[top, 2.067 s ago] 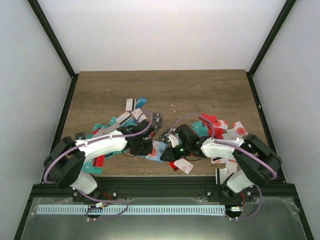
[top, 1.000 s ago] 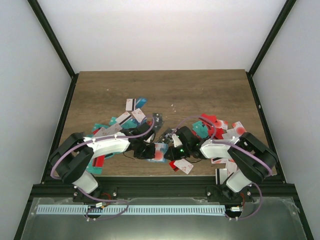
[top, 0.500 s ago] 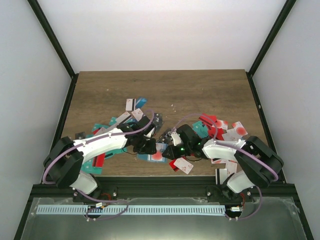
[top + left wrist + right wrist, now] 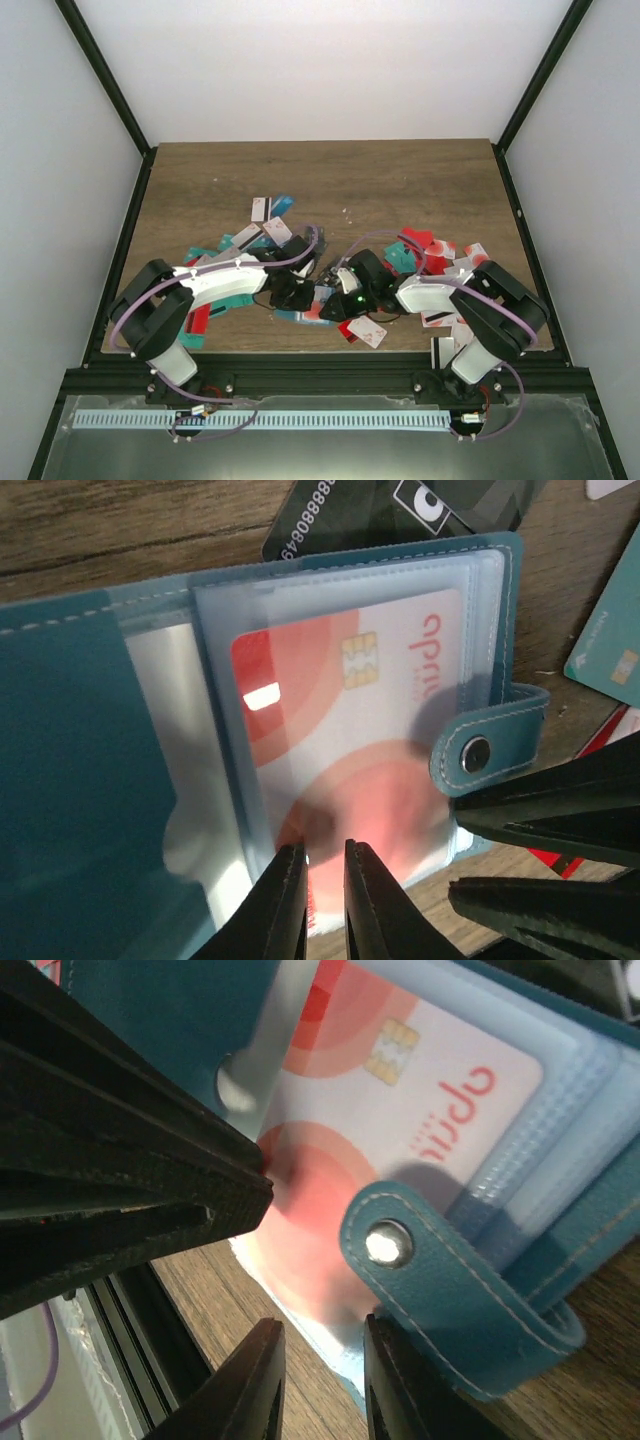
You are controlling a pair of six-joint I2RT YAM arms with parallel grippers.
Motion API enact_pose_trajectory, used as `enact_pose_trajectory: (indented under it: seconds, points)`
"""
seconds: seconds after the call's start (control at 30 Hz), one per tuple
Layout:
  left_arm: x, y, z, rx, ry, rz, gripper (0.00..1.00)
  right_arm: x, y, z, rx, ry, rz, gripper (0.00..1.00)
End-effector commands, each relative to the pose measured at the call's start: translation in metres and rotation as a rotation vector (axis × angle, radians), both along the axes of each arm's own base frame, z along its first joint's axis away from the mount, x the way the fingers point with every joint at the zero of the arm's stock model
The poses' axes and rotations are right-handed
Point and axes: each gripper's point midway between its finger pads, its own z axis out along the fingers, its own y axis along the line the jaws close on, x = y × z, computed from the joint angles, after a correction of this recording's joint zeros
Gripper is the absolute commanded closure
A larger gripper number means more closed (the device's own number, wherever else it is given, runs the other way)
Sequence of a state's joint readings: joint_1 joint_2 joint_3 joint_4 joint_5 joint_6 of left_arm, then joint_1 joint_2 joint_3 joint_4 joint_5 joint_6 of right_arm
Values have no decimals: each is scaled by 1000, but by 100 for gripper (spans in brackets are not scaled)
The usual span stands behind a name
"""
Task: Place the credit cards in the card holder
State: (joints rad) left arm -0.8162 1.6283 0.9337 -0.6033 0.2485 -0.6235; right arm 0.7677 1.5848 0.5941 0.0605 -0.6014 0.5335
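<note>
Right now the card holder (image 4: 90, 780) lies open on the counter (image 4: 400, 180) near its front edge, between both arms, with a red-and-white chip card (image 4: 350, 720) inside its clear sleeve. The left end effector (image 4: 325, 852) has its fingers almost together, over the lower part of the sleeved card, pinching nothing. The right end effector (image 4: 320, 1330) straddles the holder's edge beside the clasp tab (image 4: 390, 1245); whether it grips cannot be told. Loose credit cards (image 4: 265, 235) lie scattered around.

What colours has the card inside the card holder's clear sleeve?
The card is white with red circles and red lettering; the left wrist view shows it best.
</note>
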Motion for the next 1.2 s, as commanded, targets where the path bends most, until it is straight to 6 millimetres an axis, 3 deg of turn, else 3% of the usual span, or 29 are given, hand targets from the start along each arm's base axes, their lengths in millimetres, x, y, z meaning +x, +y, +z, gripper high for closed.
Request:
enact_pose_trajectory:
  seconds: [0.0,0.3,1.17]
  points:
    - [8,-5,-5,-5,-17,-11,88,14,2,7,12,-25,-23,73]
    - [0,6,-28,52,16,-27,91,16,-7,9,22,-27,-42,64]
    - [-4,-1,-20,-21,22,-16,94,22,15,27,113,-39,20,68]
